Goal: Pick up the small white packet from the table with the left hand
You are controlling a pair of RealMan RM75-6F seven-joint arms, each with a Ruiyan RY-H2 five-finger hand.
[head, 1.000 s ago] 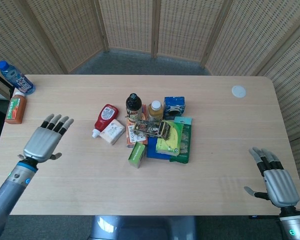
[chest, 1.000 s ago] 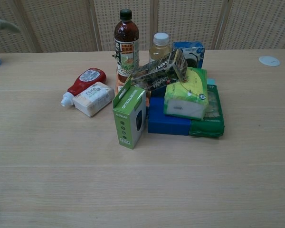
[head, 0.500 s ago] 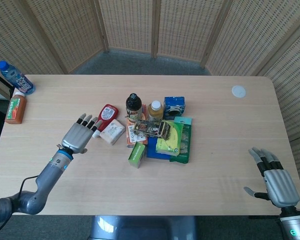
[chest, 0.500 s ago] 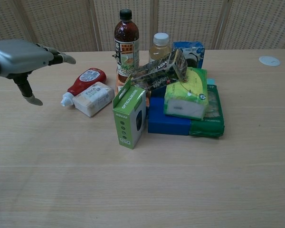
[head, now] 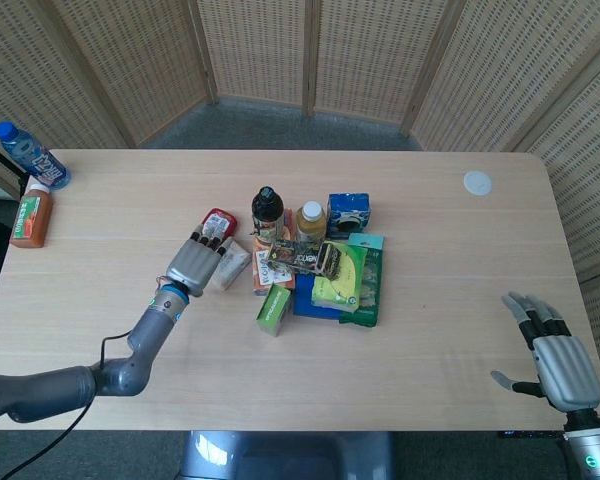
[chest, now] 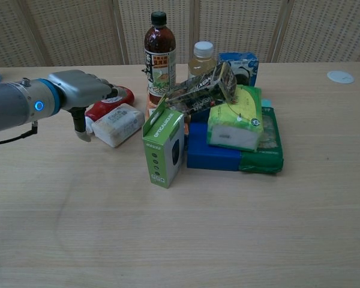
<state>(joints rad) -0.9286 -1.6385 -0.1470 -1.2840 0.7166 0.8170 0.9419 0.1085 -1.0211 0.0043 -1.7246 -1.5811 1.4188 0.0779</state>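
The small white packet (chest: 118, 124) lies on the table beside a red ketchup bottle (chest: 116, 96), at the left of the pile. In the head view only its right part (head: 233, 268) shows past my left hand (head: 194, 262). That left hand (chest: 79, 89) hovers over the packet's left end and the bottle, fingers stretched forward and apart, thumb hanging down just left of the packet, holding nothing. I cannot tell whether it touches the packet. My right hand (head: 557, 353) hovers open near the table's front right corner, away from everything.
Right of the packet stand a green mouse box (chest: 165, 148), a dark drink bottle (chest: 159, 51), a white-capped bottle of yellow drink and a yellow-green pack (chest: 235, 117) on blue and green boxes. A water bottle (head: 30, 155) and an orange bottle (head: 30, 215) sit far left.
My left hand has swept right across the table from the left side to a spot over the white packet and ketchup bottle. The right hand has stayed put.
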